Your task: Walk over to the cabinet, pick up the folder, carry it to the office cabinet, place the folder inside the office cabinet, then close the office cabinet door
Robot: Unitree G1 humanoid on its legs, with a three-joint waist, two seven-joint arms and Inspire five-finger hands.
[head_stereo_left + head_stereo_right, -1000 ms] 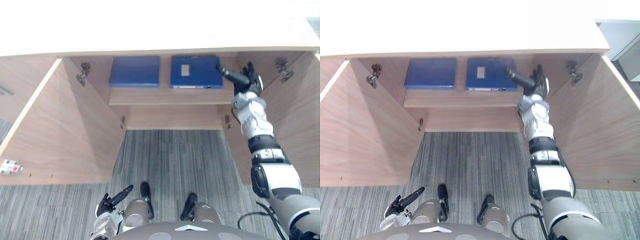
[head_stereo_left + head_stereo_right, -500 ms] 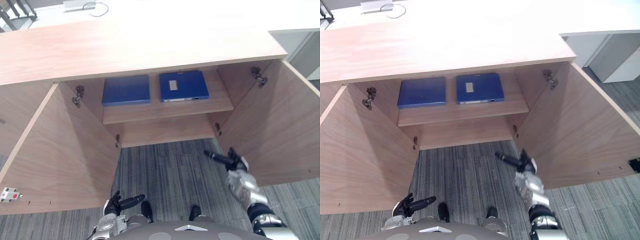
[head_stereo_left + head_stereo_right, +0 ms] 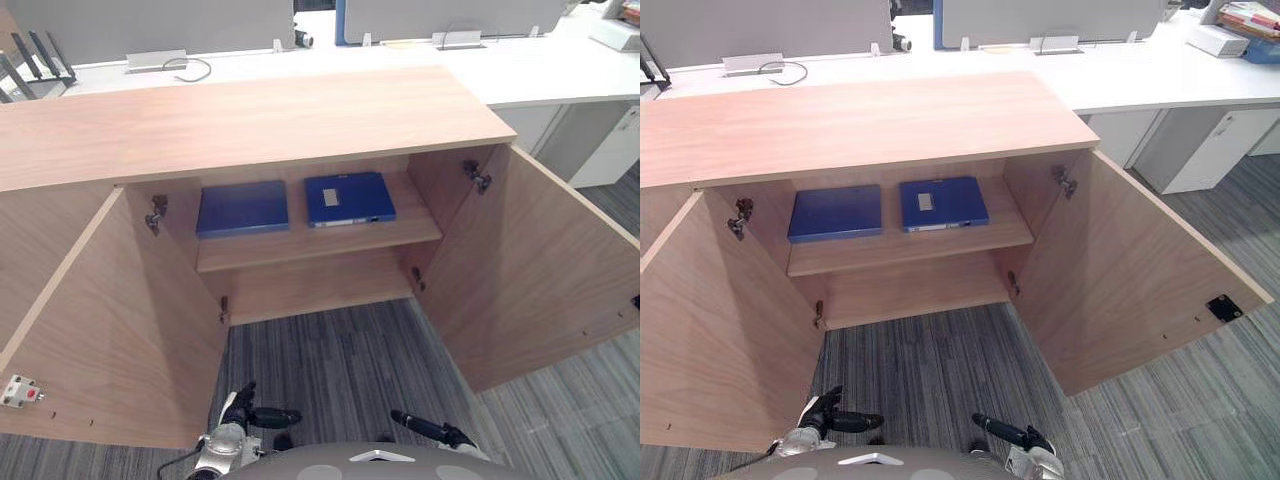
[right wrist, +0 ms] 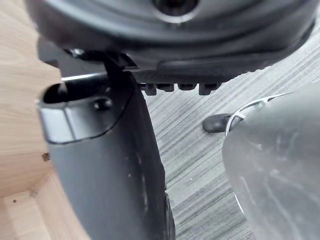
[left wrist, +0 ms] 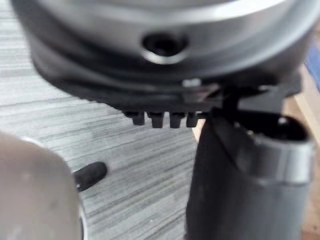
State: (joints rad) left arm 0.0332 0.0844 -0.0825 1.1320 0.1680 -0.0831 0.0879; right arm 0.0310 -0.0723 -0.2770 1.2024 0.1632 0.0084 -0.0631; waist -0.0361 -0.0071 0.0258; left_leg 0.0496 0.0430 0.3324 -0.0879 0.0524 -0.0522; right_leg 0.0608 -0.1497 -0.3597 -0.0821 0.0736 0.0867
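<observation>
Two blue folders lie flat side by side on the shelf [image 3: 320, 240] of the open wooden cabinet [image 3: 250, 120]. The left folder [image 3: 243, 208] is plain; the right folder [image 3: 348, 198] bears a white label. My right hand [image 3: 432, 430] hangs low over the carpet, well short of the cabinet, its fingers straight and holding nothing. My left hand [image 3: 250, 415] is low on the other side, fingers also straight and empty. Carpet, parts of my own body and the cabinet's wood lie beyond each thumb [image 5: 240, 170] [image 4: 105, 165] in the wrist views.
Both cabinet doors stand wide open: the left door [image 3: 110, 330] and the right door [image 3: 530, 270] flank the grey striped carpet [image 3: 340, 350] before me. A white desk [image 3: 560, 70] runs behind the cabinet, with a white drawer unit [image 3: 1200, 140] to the right.
My right hand has drawn back from the labelled folder and dropped low in front of me. The camera has pulled back and tilted up, so the cabinet top now shows.
</observation>
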